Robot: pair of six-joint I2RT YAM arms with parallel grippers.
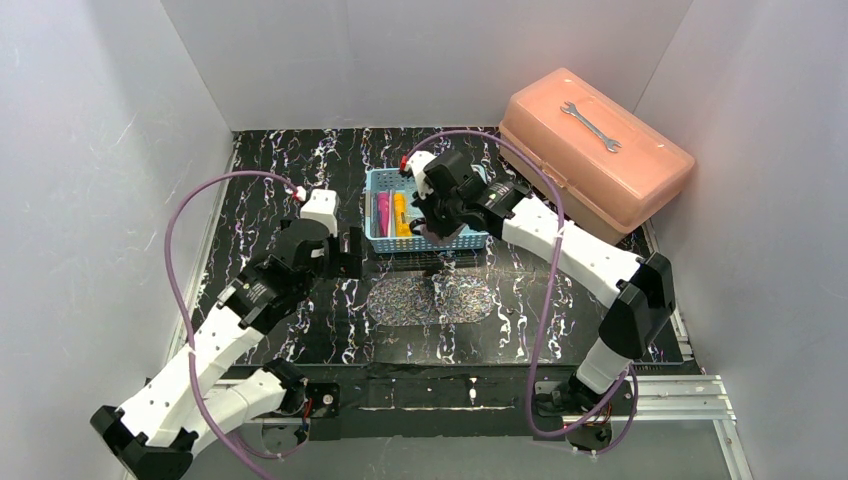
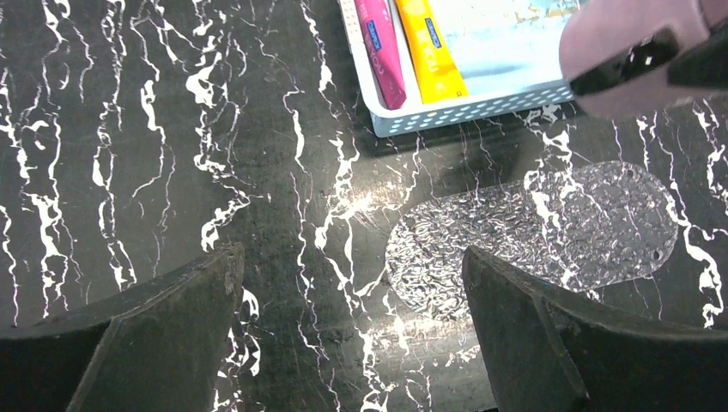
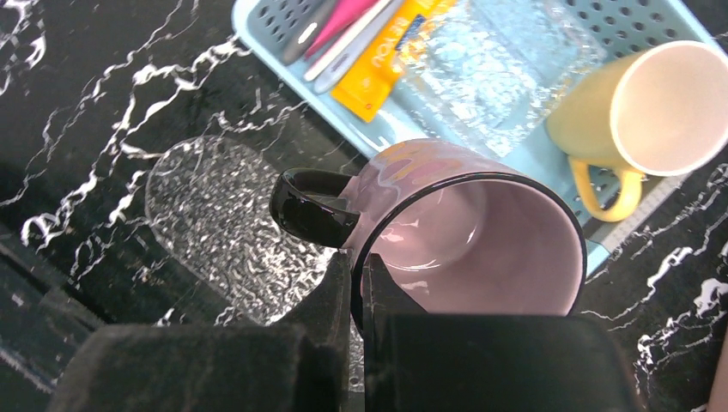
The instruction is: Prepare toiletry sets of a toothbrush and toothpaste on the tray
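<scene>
While right tool (image 3: 355,287) pinches purple cup (image 3: 468,225), left tool (image 2: 350,266) gapes

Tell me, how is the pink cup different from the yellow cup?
The pink cup has a black handle and rim; the yellow cup has a yellow handle. The pink cup is pinched at its rim by the right gripper; the yellow cup rests in the blue basket, with nothing gripping it. Both are empty mugs with one handle.
</scene>
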